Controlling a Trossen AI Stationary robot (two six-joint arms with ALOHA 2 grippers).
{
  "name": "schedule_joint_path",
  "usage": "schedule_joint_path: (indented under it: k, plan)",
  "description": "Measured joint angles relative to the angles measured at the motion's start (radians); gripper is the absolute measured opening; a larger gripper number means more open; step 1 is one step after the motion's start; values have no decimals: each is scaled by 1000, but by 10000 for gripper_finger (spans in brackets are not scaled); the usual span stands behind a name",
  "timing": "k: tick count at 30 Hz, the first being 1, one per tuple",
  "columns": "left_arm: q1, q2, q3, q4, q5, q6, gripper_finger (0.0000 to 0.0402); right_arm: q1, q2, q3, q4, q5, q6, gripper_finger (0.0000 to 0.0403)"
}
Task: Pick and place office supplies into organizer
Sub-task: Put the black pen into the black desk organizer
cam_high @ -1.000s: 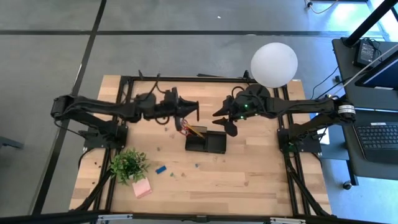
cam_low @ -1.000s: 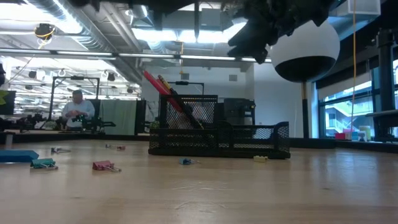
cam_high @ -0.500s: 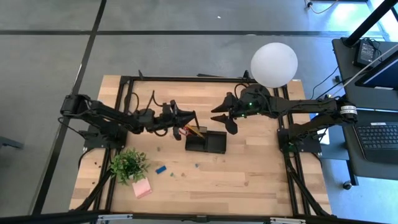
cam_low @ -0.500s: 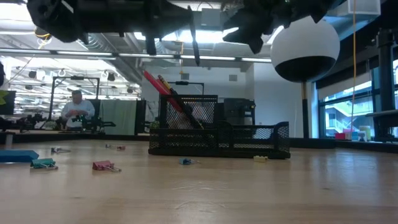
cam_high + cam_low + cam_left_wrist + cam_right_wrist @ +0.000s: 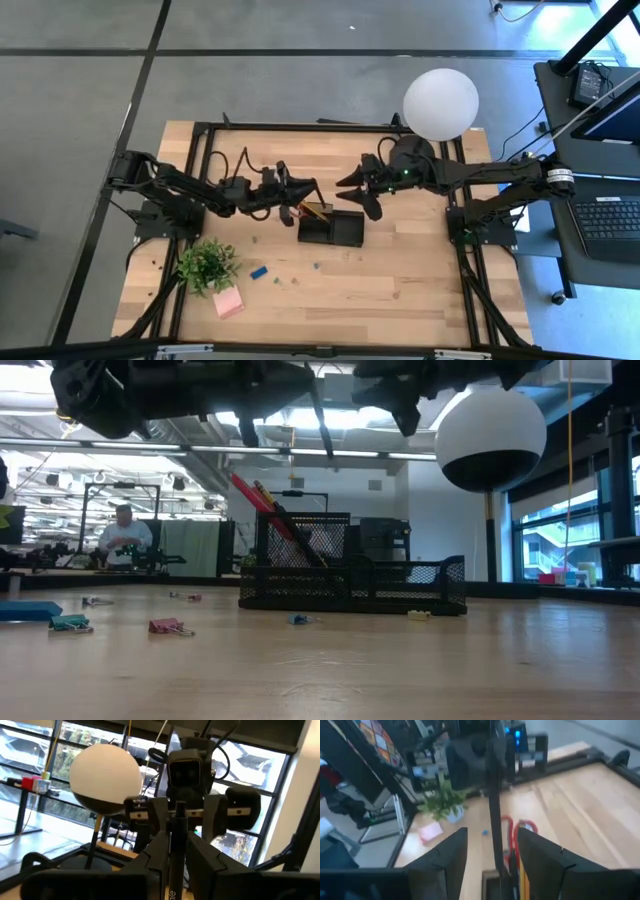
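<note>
The surface (image 5: pixel 400 280) is a light wooden top carrying the organizer (image 5: pixel 332 228) near its middle, set between the two arms so that either can reach it. Its taller compartment already holds the scissors (image 5: pixel 250 497), pencils (image 5: pixel 268 498) and a dark pen, all leaning toward the left arm's side, as long items do in an open cup.

The left gripper (image 5: pixel 297 191) hangs high, just beside the organizer's tall end, its fingers (image 5: pixel 155 847) clamped on a dark pen (image 5: pixel 177 840) held roughly upright; I judge this is to drop it tip-first into the tall compartment. The right gripper (image 5: pixel 362 192) hovers over the organizer's far edge, facing the left one, fingers (image 5: pixel 445 857) apart and empty, apparently moving in to take the pen.

Loose supplies remain on the near side: a pink pad (image 5: pixel 228 302) beside the plant (image 5: pixel 208 264), a blue eraser (image 5: pixel 259 272), and small clips (image 5: pixel 168 626) scattered well apart.

The pen's barrel carries pale lettering at the wrist view's lower edge; too little shows to read.
</note>
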Motion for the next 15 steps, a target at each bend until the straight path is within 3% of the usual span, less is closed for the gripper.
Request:
schedule_joint_path:
  k: [15]
  plan:
    - [0, 1, 23, -5, 34, 42, 49, 44, 110, 1, 153, 3, -55, 178]
